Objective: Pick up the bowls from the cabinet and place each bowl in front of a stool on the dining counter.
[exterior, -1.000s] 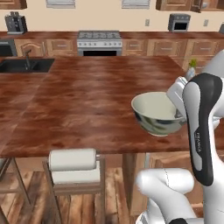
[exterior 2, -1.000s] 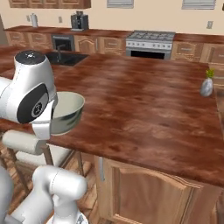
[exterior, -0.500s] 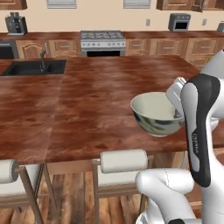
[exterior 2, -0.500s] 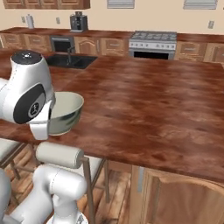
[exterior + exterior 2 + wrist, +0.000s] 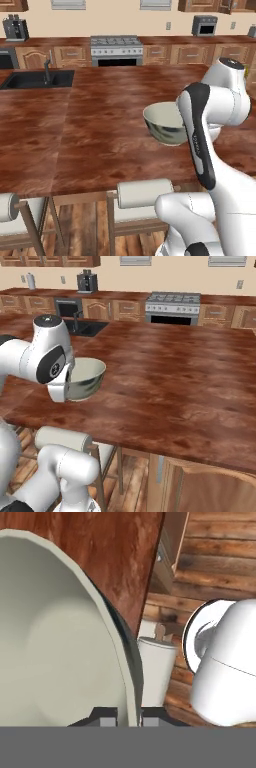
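over the dining counter (image 5: pixel 100 130), bowl (image 5: pixel 164 122) upright

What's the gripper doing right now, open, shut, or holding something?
Gripper: shut on the rim of the dark green-grey bowl, holding it above the dining counter.

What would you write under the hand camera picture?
Gripper pinching the rim of a pale-inside bowl above the dining counter, a stool below.
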Controlling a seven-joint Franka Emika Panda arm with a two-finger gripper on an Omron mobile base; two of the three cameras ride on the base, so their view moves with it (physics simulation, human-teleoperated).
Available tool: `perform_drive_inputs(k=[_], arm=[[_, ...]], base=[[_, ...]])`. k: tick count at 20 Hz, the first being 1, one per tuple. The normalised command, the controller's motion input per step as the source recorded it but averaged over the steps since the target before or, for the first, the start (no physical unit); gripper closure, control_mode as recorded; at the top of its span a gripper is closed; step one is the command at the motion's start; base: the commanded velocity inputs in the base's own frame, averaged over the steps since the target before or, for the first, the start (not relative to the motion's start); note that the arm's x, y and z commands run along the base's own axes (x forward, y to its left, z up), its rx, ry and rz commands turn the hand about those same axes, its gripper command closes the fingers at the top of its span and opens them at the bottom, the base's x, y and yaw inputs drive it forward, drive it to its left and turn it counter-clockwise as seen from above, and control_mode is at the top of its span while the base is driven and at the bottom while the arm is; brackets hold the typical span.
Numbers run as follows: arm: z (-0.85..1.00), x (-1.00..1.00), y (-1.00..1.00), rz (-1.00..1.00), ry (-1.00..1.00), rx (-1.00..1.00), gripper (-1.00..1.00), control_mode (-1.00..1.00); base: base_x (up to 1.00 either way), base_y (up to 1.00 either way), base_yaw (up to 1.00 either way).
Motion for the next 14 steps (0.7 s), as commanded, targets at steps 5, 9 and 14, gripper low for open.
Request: perform_drive_inputs(k=[5,9,14], arm=[[-0.69,1.0,0.01,-0.08,0.0,0.0,1.0,-1.0],[-0.83,0.84,0.0,-0.02,0.0,0.0,1.0,-1.0],[-0.8,0.58,0.0,0.0,0.0,0.0,1.0,-1.0]], base=[[0.0,0.0,0.0],[0.0,0.0,0.0],[0.0,0.0,0.0]])
